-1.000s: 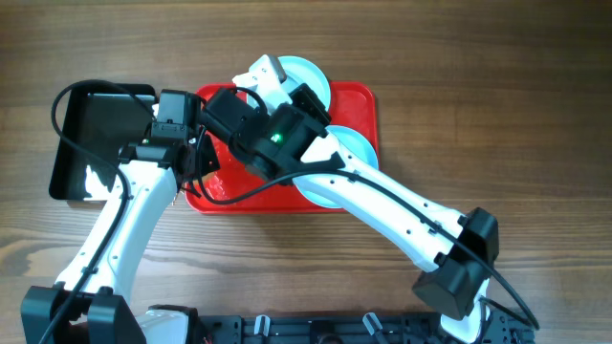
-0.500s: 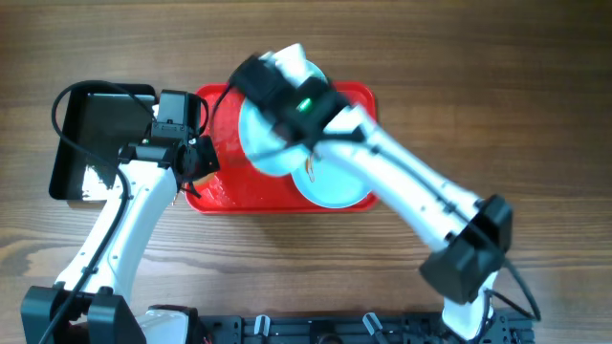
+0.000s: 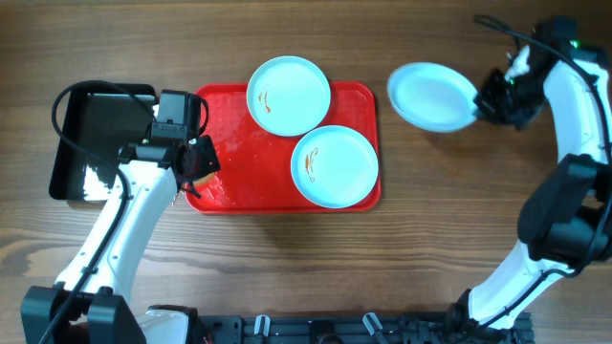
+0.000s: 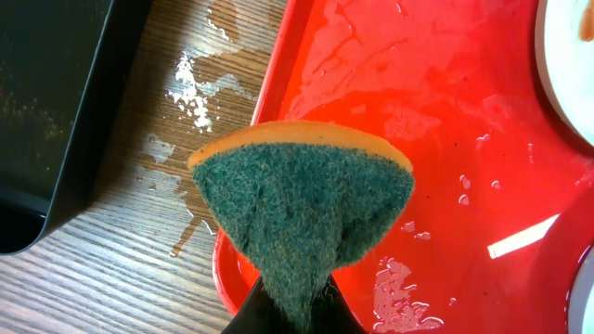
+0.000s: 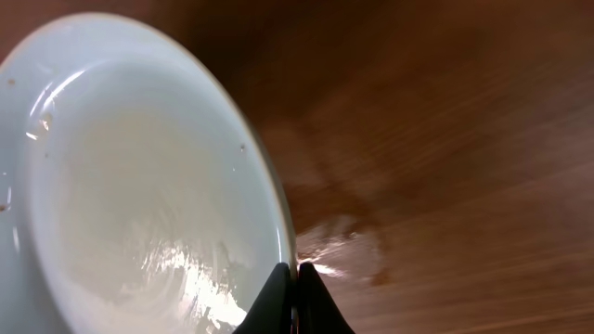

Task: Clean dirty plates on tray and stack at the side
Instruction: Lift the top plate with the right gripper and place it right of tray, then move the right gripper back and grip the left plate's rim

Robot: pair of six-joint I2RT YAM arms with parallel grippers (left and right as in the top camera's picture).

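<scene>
Pinching the rim of a clean-looking plate (image 3: 432,96), the right gripper (image 3: 484,103) has its jaws closed tight on it and holds it tilted over the wooden table (image 3: 459,220), apart from the red tray (image 3: 229,196) on its right side. A far plate (image 3: 289,96) and a near plate (image 3: 335,165), both smeared brown, lie on the tray. The left gripper (image 4: 292,311) is clamped on a green-and-orange sponge (image 4: 302,204) above the tray's left rim, beside a black tray (image 3: 96,134)

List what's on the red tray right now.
The far plate and near plate, both smeared, plus wet patches on the red tray. Tray floor beneath the plates is hidden.
</scene>
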